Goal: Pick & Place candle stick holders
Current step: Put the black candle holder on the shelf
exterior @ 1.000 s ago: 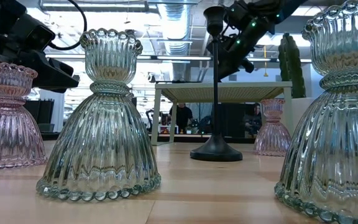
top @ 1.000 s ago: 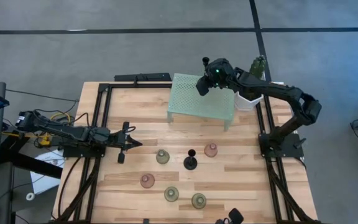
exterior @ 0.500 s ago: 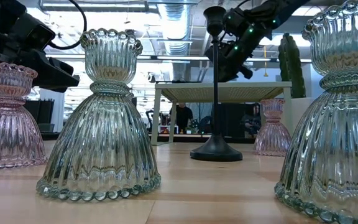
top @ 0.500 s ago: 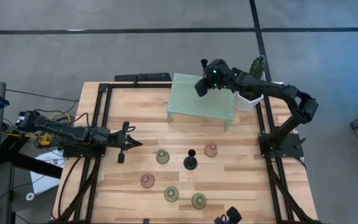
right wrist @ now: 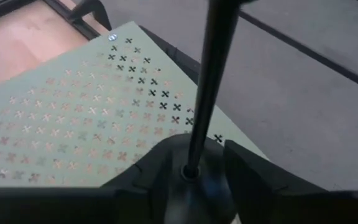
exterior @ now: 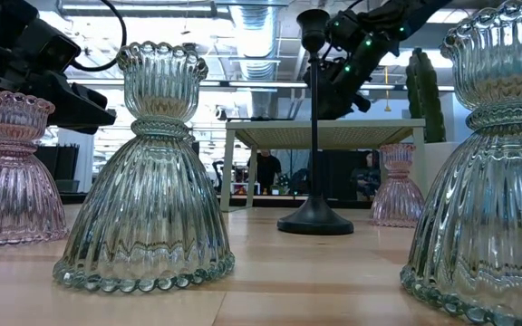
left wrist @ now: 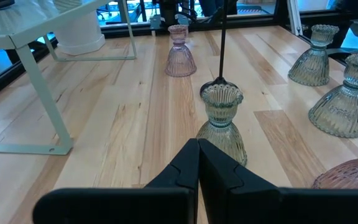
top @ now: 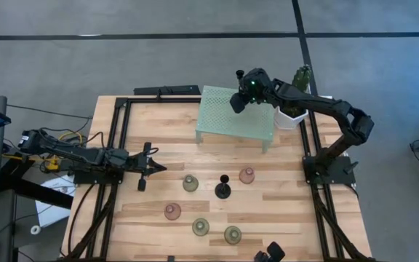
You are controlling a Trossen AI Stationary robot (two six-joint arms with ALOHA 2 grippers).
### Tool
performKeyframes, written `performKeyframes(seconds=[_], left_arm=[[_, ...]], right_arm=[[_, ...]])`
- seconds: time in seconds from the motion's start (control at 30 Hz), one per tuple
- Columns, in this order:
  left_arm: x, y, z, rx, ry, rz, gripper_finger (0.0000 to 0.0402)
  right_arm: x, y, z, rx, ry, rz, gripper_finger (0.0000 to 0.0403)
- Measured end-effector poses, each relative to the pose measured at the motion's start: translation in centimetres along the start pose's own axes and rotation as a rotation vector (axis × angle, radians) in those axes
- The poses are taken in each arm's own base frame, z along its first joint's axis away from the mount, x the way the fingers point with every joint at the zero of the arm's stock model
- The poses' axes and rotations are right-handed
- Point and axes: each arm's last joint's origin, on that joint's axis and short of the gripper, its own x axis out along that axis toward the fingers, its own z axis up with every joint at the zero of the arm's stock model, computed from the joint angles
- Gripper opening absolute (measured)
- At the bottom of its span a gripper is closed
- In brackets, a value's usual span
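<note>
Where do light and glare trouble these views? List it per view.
High view: even light, no glare on the table. Low view: bright ceiling lights behind leave the black holder a silhouette; the green glass holder glints. Left wrist view: highlights on the nearest green holder.

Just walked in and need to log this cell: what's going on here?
The right tool is over the mint perforated stand, setting a black candle stick holder on its top; its fingers stand either side of the holder's base. The left tool waits shut, low at the table's left side. Six more holders are on the table: three green, two pink and one black.
</note>
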Motion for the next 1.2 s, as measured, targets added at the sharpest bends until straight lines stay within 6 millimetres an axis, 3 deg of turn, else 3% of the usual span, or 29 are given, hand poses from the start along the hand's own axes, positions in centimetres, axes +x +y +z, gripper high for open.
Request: performKeyframes(seconds=[0.23, 0.4, 0.63, 0.83, 1.03, 1.2], left_arm=[[0.0, 0.0, 0.0, 0.000, 0.000, 0.000, 0.0006], [0.0, 0.0, 0.0, 0.000, 0.000, 0.000, 0.0006], [0.0, 0.0, 0.0, 0.000, -0.002, 0.000, 0.0006], [0.0, 0.0, 0.0, 0.000, -0.002, 0.000, 0.0006], [0.0, 0.0, 0.0, 0.000, -0.003, 0.000, 0.0006], [0.0, 0.0, 0.0, 0.000, -0.003, 0.000, 0.0006]], right_arm=[[-0.3, -0.1, -0.5, -0.048, 0.050, -0.005, 0.0198], [-1.8, 0.0, -0.1, -0.054, 0.023, 0.005, 0.0220], [-6.2, 0.0, 0.4, -0.066, -0.038, 0.032, 0.0224], [-11.0, 0.9, -0.7, -0.094, 0.003, 0.169, 0.0216], [-15.4, 3.1, -2.9, -0.140, 0.106, 0.432, 0.0190], [-17.9, 5.8, -5.0, -0.202, 0.205, 0.554, 0.0145]])
